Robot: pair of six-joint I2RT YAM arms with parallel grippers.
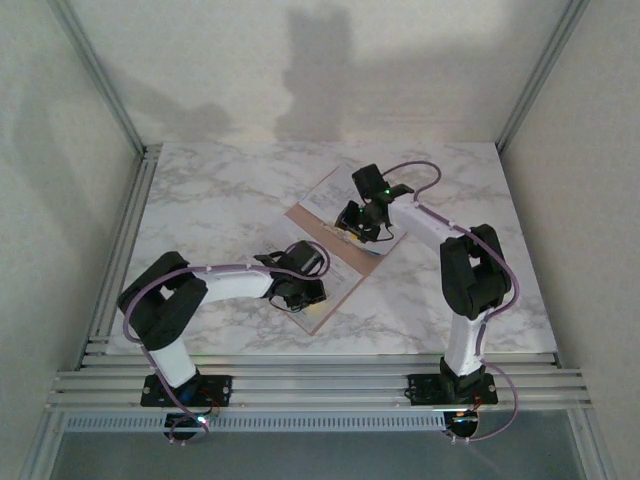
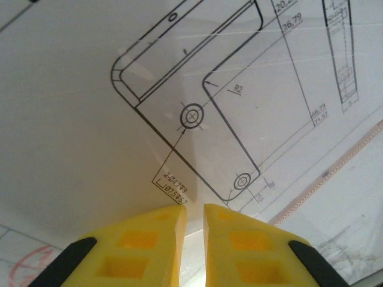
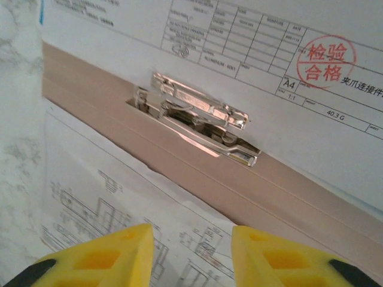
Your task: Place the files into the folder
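Note:
The pinkish-brown folder (image 1: pixel 340 295) lies open at the table's middle, with white printed files (image 1: pixel 325 195) on both halves. In the right wrist view its bare spine (image 3: pixel 179 173) carries a metal clip (image 3: pixel 197 116). One sheet (image 3: pixel 263 66) beyond the spine bears a red stamp and has a blue strip at the corner, and another (image 3: pixel 102 191) lies on the near side under my open right gripper (image 3: pixel 191 239). My left gripper (image 2: pixel 194 209) is at the folder's near half (image 1: pixel 298 290), its fingers almost together, pinching a raised sheet with a line drawing (image 2: pixel 197 107).
The folder sits on a marble-patterned table (image 1: pixel 200 210) inside white walls with metal frame rails (image 1: pixel 120 250) along the left and front edges. Open tabletop lies to the left, right and back of the folder.

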